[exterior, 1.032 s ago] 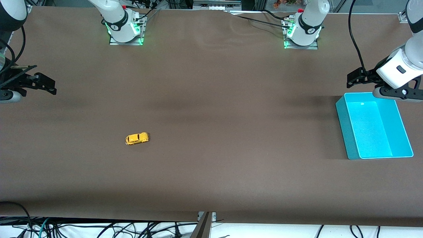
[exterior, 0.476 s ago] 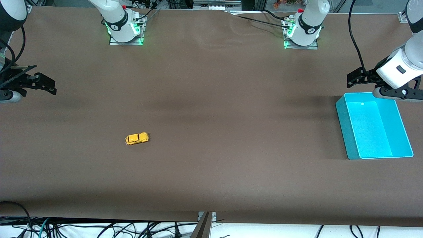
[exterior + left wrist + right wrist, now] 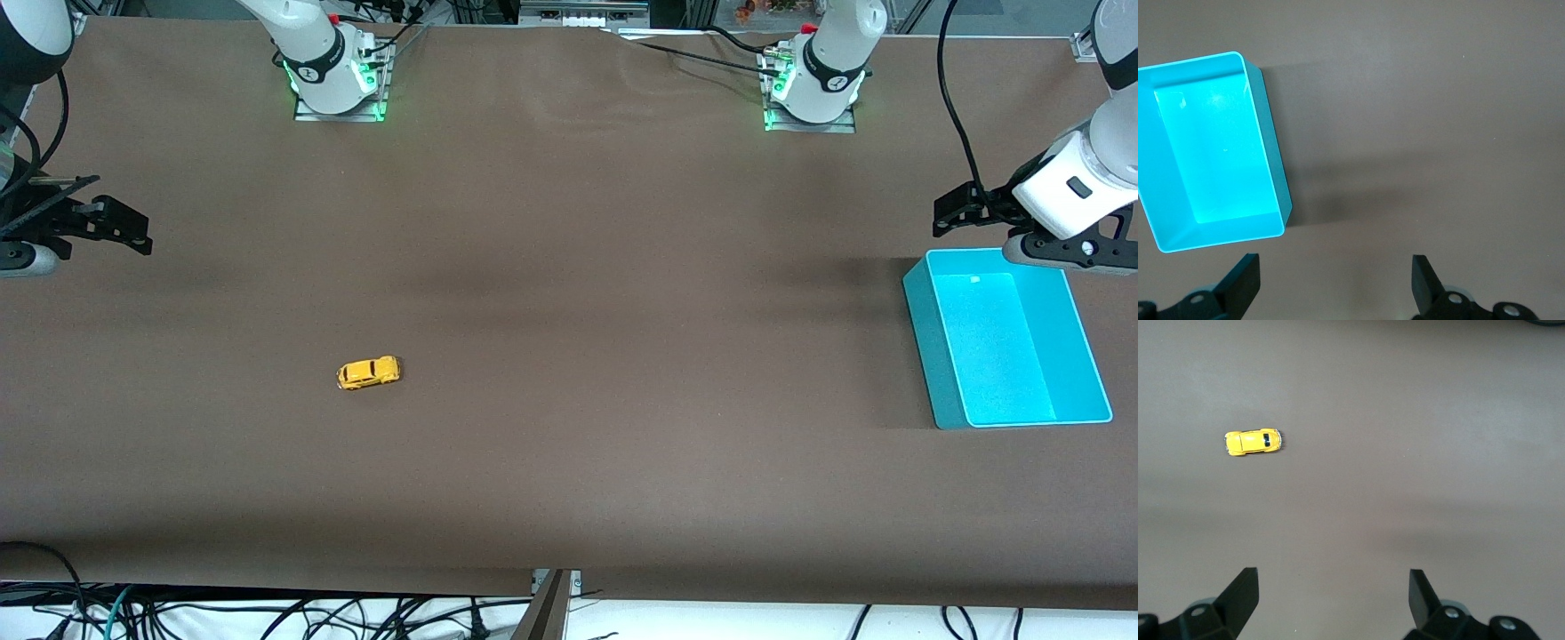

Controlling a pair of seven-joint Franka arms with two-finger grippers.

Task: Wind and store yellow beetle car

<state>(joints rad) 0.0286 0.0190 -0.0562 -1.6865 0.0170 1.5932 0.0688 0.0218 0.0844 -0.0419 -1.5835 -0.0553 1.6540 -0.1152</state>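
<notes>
The yellow beetle car sat alone on its wheels on the brown desk, toward the right arm's end, untouched. Nothing looked begun: winding and storing were both left. The turquoise bin stood empty, well apart at the left arm's end. The right gripper hung wide open, holding nothing, above bare desk near the car. The left gripper waited beside the bin, equally open and empty.

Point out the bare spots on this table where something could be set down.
Bare cloth runs between the yellow car and the turquoise bin, and from both to the camera-side edge. Tightest at the bin's end, where the open left gripper hangs. The open right gripper waits.
</notes>
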